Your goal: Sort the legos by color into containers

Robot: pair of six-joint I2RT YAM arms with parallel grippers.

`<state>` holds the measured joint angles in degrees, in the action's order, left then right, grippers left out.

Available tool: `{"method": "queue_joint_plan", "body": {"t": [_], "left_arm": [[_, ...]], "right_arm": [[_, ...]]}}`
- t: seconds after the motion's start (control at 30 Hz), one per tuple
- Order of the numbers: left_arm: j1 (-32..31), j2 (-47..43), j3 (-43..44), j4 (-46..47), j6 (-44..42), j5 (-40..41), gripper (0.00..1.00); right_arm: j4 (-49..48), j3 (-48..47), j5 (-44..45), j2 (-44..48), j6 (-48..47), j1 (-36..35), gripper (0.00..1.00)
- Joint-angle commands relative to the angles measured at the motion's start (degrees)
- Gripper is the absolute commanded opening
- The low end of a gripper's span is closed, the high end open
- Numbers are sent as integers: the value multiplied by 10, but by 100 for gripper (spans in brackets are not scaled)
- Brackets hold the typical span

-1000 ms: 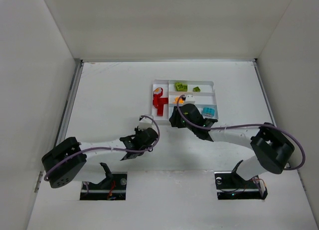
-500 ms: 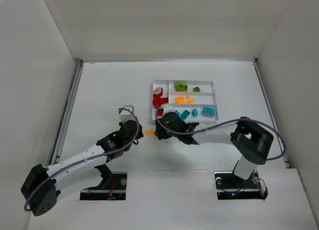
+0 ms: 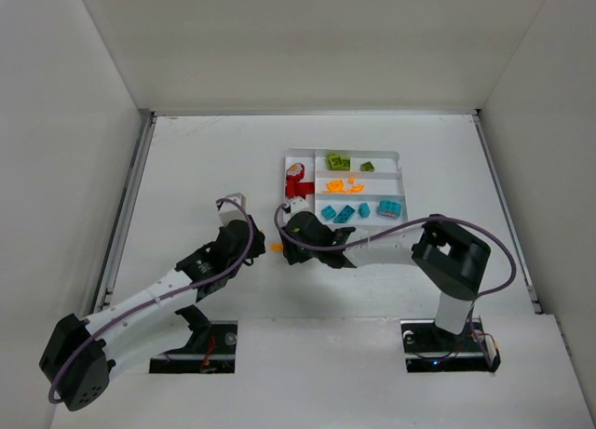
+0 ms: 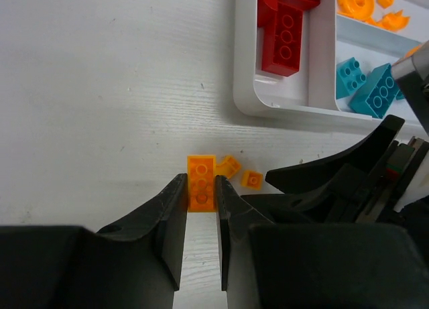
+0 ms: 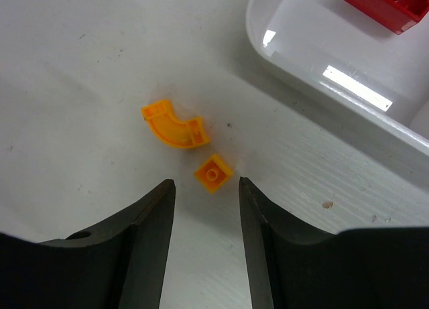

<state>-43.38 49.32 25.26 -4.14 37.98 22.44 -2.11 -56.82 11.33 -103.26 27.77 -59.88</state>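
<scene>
Most legos [image 3: 388, 207] sit sorted in the tray [image 4: 288, 110], yet two orange pieces [image 4: 229, 167] lie on the table [image 3: 205, 168] beside it: right fingers [image 5: 144, 228] apart around the smallest piece [image 5: 214, 173], left fingers [image 4: 171, 215] holding a third up off the table.

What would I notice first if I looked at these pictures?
The white tray pops out on the pale table, with red, green, orange and teal legos in separate sections. Just in front of it the two arms meet nose to nose. The left gripper is closed on an orange brick, and the right gripper stands open right by a small orange square.
</scene>
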Motion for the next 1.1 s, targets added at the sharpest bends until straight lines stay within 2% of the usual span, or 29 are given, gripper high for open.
{"method": "queue_joint_plan", "body": {"t": [0.0,0.2,0.4,0.57,0.87,1.07], "left_arm": [[6,-12,16,12,6,-4,13],[31,-38,25,13,2,2,13],[51,-45,25,18,2,-8,13],[53,-53,19,19,5,-8,13],[50,-33,39,34,-2,-8,14],[47,48,87,91,-12,-42,14]], "right_arm": [[18,-34,32,-12,-11,-10,48],[46,-59,82,-36,-13,-24,42],[69,-83,105,-58,-13,-30,41],[75,-82,120,-55,-12,-34,33],[53,-35,122,5,5,-34,29],[39,16,119,100,2,-1,29]]}}
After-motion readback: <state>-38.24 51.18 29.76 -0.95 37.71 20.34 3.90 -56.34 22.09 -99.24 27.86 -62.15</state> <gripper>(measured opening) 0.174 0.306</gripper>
